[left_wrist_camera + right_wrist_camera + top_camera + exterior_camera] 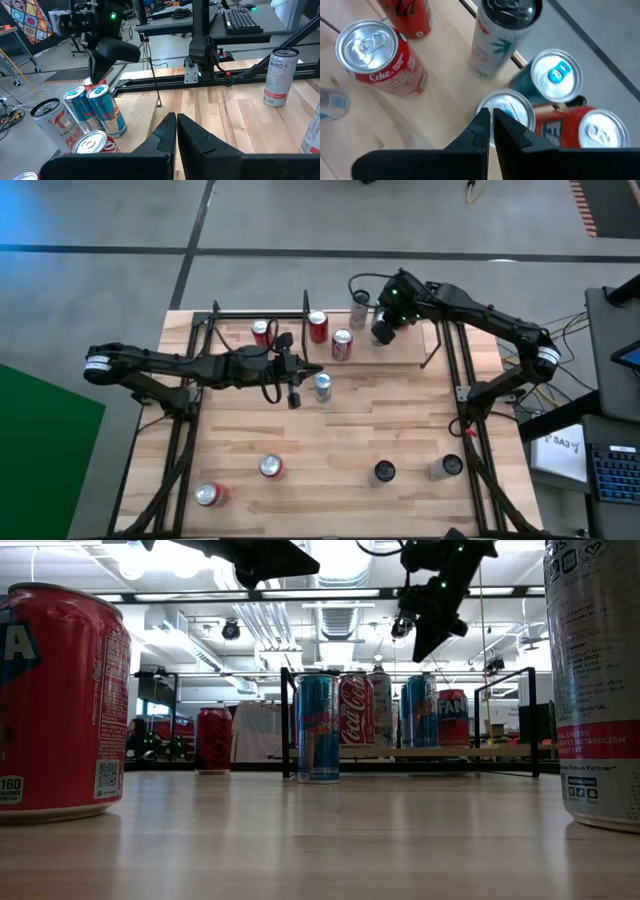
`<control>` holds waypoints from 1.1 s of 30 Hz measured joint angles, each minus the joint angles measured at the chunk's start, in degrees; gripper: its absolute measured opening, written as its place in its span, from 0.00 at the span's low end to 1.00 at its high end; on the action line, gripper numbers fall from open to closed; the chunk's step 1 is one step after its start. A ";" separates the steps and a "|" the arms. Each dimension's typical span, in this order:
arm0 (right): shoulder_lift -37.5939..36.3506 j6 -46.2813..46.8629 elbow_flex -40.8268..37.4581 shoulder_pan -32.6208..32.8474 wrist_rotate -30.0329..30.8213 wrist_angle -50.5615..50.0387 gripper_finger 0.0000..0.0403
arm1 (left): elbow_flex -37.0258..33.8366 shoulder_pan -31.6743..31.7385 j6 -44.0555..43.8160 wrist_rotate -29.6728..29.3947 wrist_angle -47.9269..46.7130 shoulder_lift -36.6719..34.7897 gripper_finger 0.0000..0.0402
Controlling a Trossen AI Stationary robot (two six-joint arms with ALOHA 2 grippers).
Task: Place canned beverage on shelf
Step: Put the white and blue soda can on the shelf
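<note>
Several cans (341,343) are already stood on the shelf (400,352) at the far side, six are left on the counter (330,450), and both the left end effector (318,372) and right end effector (383,332) are closed and empty.

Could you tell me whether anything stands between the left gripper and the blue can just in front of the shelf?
Nothing visible does. The left gripper, shut and empty, hovers well above the blue can, with only open air between them; the shelf lies just behind the can.
</note>
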 joint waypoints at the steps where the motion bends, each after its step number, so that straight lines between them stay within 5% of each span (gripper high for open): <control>1: 0.35 -0.25 0.00 0.00 0.00 0.44 0.03 | 0.00 0.00 0.00 0.00 0.00 0.00 0.00; 33: 3.25 -5.56 -0.74 0.00 4.21 -2.02 0.03 | 0.00 0.01 -0.02 -0.02 0.01 0.00 0.00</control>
